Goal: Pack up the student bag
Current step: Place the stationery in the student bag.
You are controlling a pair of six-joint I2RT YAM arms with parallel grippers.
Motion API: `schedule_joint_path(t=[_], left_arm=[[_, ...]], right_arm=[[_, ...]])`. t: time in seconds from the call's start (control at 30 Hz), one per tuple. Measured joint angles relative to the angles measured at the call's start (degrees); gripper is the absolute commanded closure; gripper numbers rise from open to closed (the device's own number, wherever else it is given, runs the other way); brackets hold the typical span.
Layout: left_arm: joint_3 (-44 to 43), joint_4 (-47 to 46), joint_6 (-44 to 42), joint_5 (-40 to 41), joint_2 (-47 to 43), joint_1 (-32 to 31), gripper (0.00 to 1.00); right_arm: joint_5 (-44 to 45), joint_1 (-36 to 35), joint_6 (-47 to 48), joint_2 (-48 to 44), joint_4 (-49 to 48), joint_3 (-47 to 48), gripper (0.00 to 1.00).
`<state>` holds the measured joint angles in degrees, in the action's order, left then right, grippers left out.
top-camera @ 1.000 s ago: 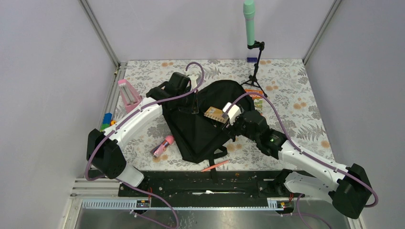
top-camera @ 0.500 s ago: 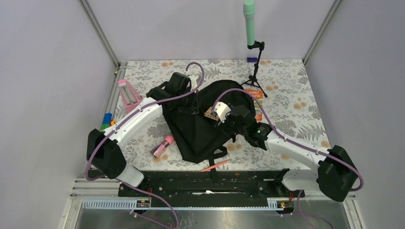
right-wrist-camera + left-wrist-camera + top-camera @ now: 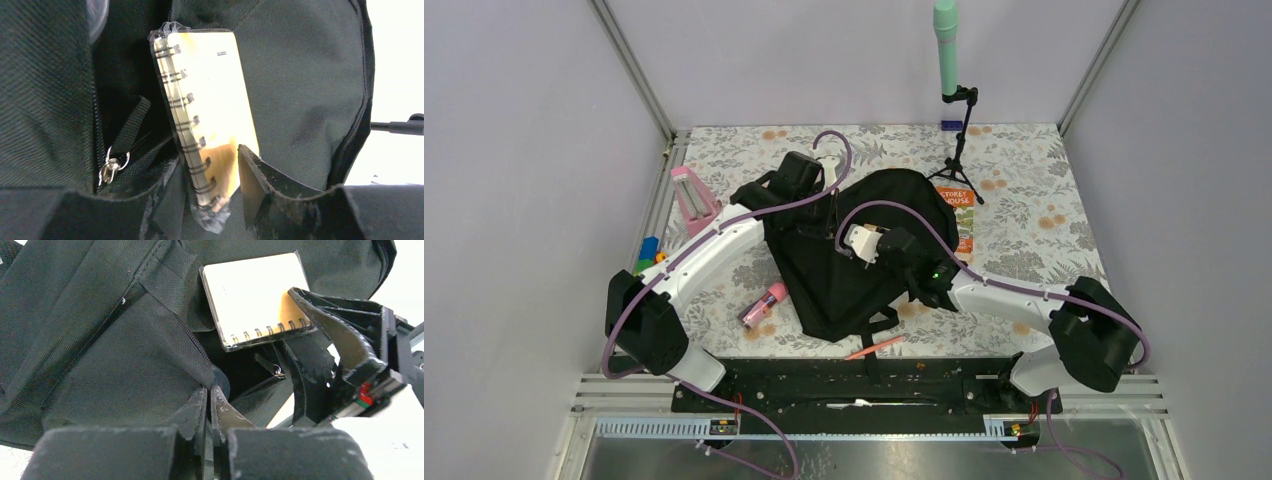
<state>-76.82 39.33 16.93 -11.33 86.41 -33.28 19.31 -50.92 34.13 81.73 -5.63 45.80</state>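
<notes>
The student bag [image 3: 844, 285] lies in the middle of the table, black and soft, with its zipped mouth held open. My left gripper [image 3: 832, 222] is shut on the fabric edge of that mouth [image 3: 210, 395], lifting it. A spiral notebook [image 3: 215, 100] with a pale yellow cover, wrapped in clear film, stands between the jaws of my right gripper [image 3: 209, 154], which is closing on its lower spiral end. In the left wrist view the notebook [image 3: 255, 295] pokes into the dark opening under a fold of the bag [image 3: 100, 340]. From above, my right gripper [image 3: 856, 245] hides the notebook.
A pink tube [image 3: 766, 305] and an orange pen [image 3: 874, 348] lie near the bag's front. A pink stand [image 3: 692, 198] and coloured blocks [image 3: 649, 250] sit at the left. A book [image 3: 961, 205] and a tripod with a green cylinder [image 3: 954, 130] stand behind. A zipper pull [image 3: 111, 165] hangs by the opening.
My right arm has swung left across the bag, coming down and closing its gripper on the notebook at the open mouth. The left arm has held still.
</notes>
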Motion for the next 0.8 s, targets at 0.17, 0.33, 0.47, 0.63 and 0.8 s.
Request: schedule_joint_path(t=[0.17, 0.33, 0.47, 0.63, 0.8], left_arm=[[0.0, -0.07, 0.0, 0.0, 0.0, 0.13, 1.0], [0.0, -0.07, 0.0, 0.0, 0.02, 0.17, 1.0], [0.0, -0.07, 0.0, 0.0, 0.0, 0.17, 1.0], [0.0, -0.02, 0.0, 0.0, 0.02, 0.17, 1.0], [0.0, -0.04, 0.02, 0.04, 0.0, 0.17, 1.0]], right_arm=[[4.22, -0.11, 2.69, 2.36, -0.52, -0.02, 0.84], [6.69, -0.15, 2.84, 2.64, -1.42, 0.0, 1.0], [7.82, -0.15, 0.74, 1.42, -1.05, -0.02, 1.0], [9.84, -0.04, -6.47, -6.51, 1.9, 0.02, 1.0], [5.27, 2.21, -19.41, -14.75, 9.4, 3.69, 1.0]])
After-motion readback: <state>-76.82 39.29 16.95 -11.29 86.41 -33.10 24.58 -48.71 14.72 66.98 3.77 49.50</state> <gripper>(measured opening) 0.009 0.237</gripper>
